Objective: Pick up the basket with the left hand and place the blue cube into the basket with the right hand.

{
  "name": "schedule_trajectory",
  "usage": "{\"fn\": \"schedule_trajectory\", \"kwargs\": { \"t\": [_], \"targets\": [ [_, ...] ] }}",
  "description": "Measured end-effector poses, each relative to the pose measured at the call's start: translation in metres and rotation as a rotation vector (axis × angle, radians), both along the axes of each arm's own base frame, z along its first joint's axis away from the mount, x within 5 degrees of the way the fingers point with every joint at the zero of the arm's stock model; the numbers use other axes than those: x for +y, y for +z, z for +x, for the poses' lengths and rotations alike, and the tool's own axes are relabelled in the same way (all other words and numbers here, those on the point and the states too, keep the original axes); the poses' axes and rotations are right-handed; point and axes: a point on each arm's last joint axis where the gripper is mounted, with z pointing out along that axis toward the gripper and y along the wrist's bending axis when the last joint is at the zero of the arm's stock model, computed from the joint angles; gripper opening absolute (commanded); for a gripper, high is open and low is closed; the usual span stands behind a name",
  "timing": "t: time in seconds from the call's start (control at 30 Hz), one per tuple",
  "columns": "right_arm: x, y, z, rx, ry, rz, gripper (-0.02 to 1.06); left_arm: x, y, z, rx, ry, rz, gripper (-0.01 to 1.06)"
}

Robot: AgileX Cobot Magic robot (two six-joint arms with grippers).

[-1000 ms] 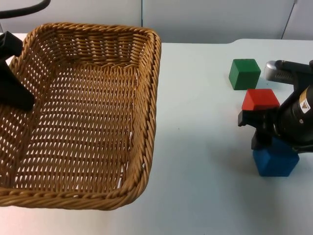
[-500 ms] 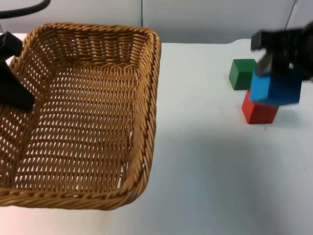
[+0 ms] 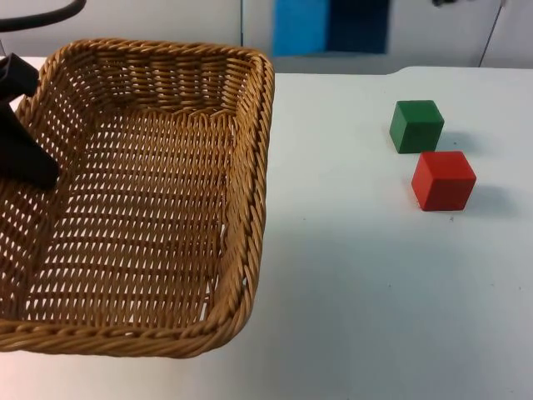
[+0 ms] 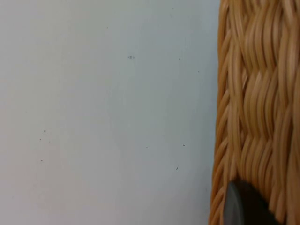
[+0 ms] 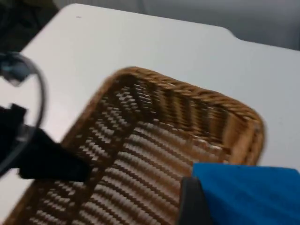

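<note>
The wicker basket (image 3: 252, 208) fills the left half of the top view, with my left gripper (image 3: 33, 162) shut on its left rim. In the left wrist view a black fingertip (image 4: 243, 206) presses against the woven rim (image 4: 253, 93). The blue cube (image 3: 300, 27) hangs blurred in the air beyond the basket's far right corner, with my right gripper (image 3: 354, 25) shut on it. The right wrist view looks past the held blue cube (image 5: 248, 192) down onto the basket (image 5: 154, 140).
A green cube (image 3: 416, 126) and a red cube (image 3: 443, 180) sit close together on the white table (image 3: 358, 275) at the right. The grey partition wall (image 3: 433, 33) closes off the far edge.
My right gripper lifted the blue cube from the table beside the red cube and carried it up and left toward the basket. The left gripper and basket stayed put.
</note>
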Motion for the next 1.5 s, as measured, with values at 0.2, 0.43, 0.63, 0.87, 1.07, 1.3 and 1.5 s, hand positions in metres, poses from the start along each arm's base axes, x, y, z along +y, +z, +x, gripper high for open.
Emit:
{"fn": "schedule_trajectory", "kwargs": {
  "t": [0.2, 0.43, 0.63, 0.87, 1.07, 1.3, 1.5],
  "targets": [
    [0.04, -0.007, -0.007, 0.004, 0.102, -0.003, 0.0, 0.0, 0.0, 0.0, 0.001, -0.002, 0.0, 0.0],
    [0.074, -0.047, -0.002, 0.071, 0.148, -0.091, 0.0, 0.0, 0.0, 0.0, 0.002, -0.004, -0.001, 0.0],
    [0.094, -0.077, 0.008, 0.112, 0.155, -0.128, 0.0, 0.0, 0.0, 0.0, 0.002, -0.002, -0.003, 0.0],
    [0.11, -0.102, 0.019, 0.144, 0.152, -0.17, 0.0, 0.0, 0.0, 0.0, 0.002, 0.0, -0.006, 0.0],
    [0.112, -0.111, 0.021, 0.155, 0.153, -0.187, 0.01, 0.0, 0.0, 0.0, -0.001, 0.0, -0.001, 0.0],
    [0.114, -0.112, 0.021, 0.141, 0.169, -0.191, 0.42, 0.0, 0.0, 0.0, -0.003, -0.001, 0.002, 0.0],
    [0.116, -0.11, 0.021, 0.11, 0.199, -0.182, 1.04, 0.0, 0.0, 0.0, -0.004, 0.001, -0.001, 0.0]
  ]
}}
